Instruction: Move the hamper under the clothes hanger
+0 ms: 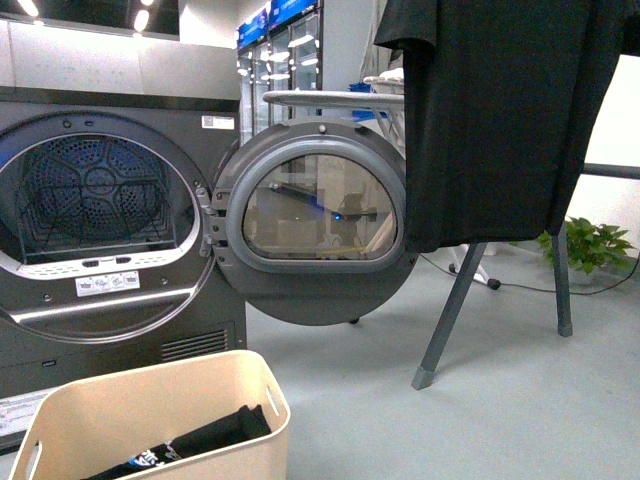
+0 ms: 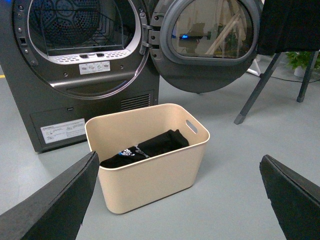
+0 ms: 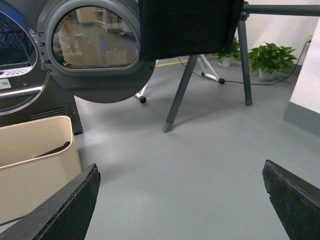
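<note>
The beige hamper (image 1: 150,405) stands on the floor in front of the dryer, at the lower left of the front view, with a black garment (image 2: 145,149) lying inside. The same hamper (image 2: 150,172) shows whole in the left wrist view and its corner (image 3: 35,170) in the right wrist view. To its right stands the dark grey clothes hanger (image 1: 450,310) on angled legs, with its bar (image 3: 280,9) and leg (image 3: 180,90) seen from the right wrist. My left gripper (image 2: 182,200) is open, held back from the hamper. My right gripper (image 3: 182,200) is open over bare floor.
A dark grey dryer (image 1: 100,230) stands behind the hamper, its round door (image 1: 315,225) swung open toward the rack. A black T-shirt (image 1: 500,120) hangs from the rack. Potted plants (image 3: 270,57) and a floor cable (image 1: 600,290) lie beyond the rack. A white panel (image 3: 307,85) stands at the right.
</note>
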Motion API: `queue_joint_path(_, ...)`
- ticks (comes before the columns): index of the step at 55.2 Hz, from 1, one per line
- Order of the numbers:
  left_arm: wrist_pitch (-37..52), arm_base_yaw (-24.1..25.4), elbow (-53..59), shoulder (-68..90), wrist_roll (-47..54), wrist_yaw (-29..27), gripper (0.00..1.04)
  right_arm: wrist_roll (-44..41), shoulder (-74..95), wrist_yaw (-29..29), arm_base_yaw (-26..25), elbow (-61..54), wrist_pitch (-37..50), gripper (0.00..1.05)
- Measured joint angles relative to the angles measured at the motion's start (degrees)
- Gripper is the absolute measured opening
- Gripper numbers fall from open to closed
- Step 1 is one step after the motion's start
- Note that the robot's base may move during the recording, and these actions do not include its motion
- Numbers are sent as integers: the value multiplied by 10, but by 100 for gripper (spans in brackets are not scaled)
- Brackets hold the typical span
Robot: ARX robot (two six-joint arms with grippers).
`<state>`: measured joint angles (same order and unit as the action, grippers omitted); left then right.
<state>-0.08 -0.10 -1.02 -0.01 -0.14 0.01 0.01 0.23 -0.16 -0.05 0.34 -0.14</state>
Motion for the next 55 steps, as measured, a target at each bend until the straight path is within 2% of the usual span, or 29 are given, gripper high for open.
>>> queue_joint_path(55,0,0,0,1,0,0,98,0,0,-1,0,0,0,97)
